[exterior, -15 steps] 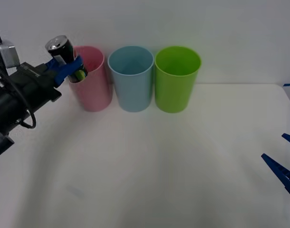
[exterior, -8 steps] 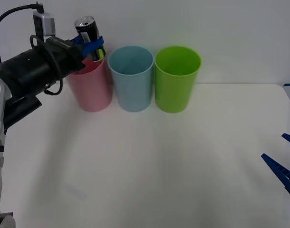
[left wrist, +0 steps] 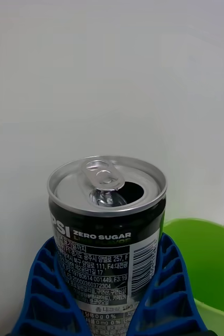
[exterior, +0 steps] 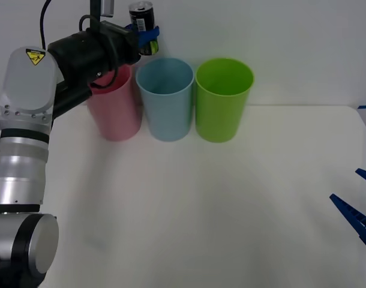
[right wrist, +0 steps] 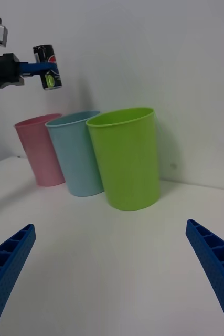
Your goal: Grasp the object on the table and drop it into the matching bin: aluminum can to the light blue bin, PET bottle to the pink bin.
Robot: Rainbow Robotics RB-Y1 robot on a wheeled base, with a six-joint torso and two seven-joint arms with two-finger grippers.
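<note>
**Can in the air, light blue bin next in line**

Left gripper [exterior: 148,34] has its blue ribbed jaws clamped on the aluminum can [exterior: 141,18], squeezing it around the lower body, one finger on each side. The can rides upright and well clear of the desk [exterior: 201,210], silver top up, pull-tab hole open, yellow-green mark just showing under the finger. In the left wrist view the can [left wrist: 107,231] sits snug between the fingers [left wrist: 49,283], and nothing there suggests a slip.

Where is it? High above the row of bins, roughly over the gap where the pink bin [exterior: 115,108] meets the light blue bin [exterior: 165,99], near the blue bin's nearer rim rather than over its mouth. The right wrist view agrees: can [right wrist: 48,66] hanging above and to the pink-and-blue end of the row. The lime green bin [exterior: 224,99] stands at the far end, not in play.

So this reads as the carry step, the grasp done and the drop not yet. The next move calls for a short shift to centre the can over the light blue mouth, clear of the pink rim, then opening the jaws.

Right gripper [exterior: 357,210] waits low at the desk's right edge, jaws spread wide and empty.
</note>
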